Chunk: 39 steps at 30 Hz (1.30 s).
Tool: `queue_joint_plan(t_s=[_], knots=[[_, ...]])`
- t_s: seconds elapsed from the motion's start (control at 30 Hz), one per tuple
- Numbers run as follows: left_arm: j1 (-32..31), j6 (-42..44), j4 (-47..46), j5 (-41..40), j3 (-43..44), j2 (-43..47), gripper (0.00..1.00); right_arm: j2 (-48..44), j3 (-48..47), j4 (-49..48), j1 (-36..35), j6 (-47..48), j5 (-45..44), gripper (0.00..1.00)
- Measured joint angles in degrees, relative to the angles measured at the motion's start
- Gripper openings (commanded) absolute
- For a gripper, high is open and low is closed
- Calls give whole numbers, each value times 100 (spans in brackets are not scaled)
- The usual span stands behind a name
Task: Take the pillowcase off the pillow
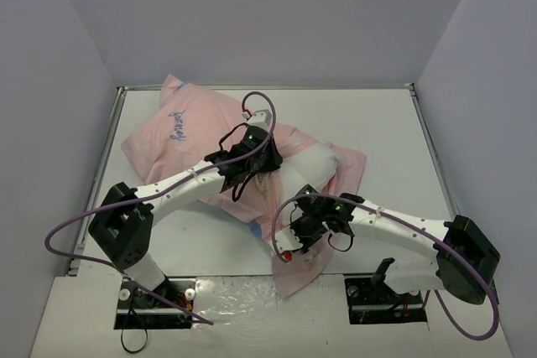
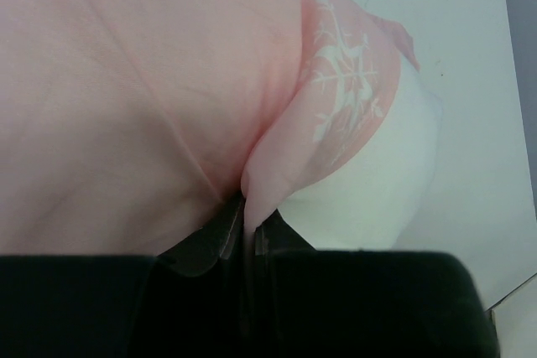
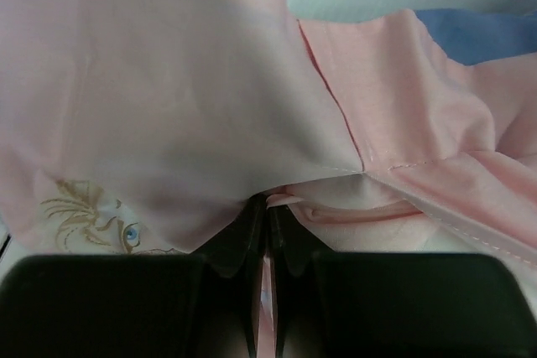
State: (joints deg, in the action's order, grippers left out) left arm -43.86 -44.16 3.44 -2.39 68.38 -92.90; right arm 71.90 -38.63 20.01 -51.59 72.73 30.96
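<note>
The left gripper has its jaws nearly together, pinching a rounded fold of the pillowcase. The right gripper has its jaws pressed tight on a thin layer of the same cloth, which runs down between them.

The pillowcase is a thin, soft, pale pink sack with most of the pillow inside it. The pillow's bare white end bulges out of the sack's open side, and this is the only part of it uncovered. The left gripper's pinch is just beside that bare end. The right gripper's pinch is nearer the arm bases than the pillow, on a loose flap with no pillow in it that lies wrinkled and flat.

Over the pillow the cloth is plump and smooth. It carries white branch prints near the bare end and blue cursive lettering toward the far end. Near the right jaws are a stitched seam, a faint printed face with a blue eye and a blue patch.

Pillow and pillowcase lie on the white table
</note>
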Motion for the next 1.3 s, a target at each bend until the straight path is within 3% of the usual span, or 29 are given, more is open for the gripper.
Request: queue_joint_plan(t_s=[0.23,0.27,0.33,0.43,0.53,0.67,0.8,0.93,1.03,1.2,1.3], knots=[[31,0,-81,9,-2,0,3,85,61,-310,-162,-682,-625,30],[42,0,-92,9,-2,2,4,63,61,-269,-131,-704,-669,42],[66,26,-116,9,-2,2,11,0,-35,39,57,-695,-566,48],[103,125,-127,2,13,22,22,-61,-614,710,789,-627,-267,53],[144,319,0,-2,186,28,44,-197,-1556,1143,1467,-586,-114,54],[149,579,160,-20,472,96,57,-522,-2531,1150,2293,-750,321,52],[149,938,350,-61,603,374,66,-730,-2618,1158,3182,-1248,822,53],[44,1327,501,-87,710,767,71,-671,-2264,953,3963,-2295,1023,57],[-269,1646,597,-177,798,1078,74,-444,-2122,754,4308,-3353,1213,66],[-1375,1982,767,-671,833,1381,75,4,-2033,107,4662,-5639,1569,80],[-2232,1978,739,-1187,619,1462,75,195,-1993,-254,4756,-7246,1436,94]])
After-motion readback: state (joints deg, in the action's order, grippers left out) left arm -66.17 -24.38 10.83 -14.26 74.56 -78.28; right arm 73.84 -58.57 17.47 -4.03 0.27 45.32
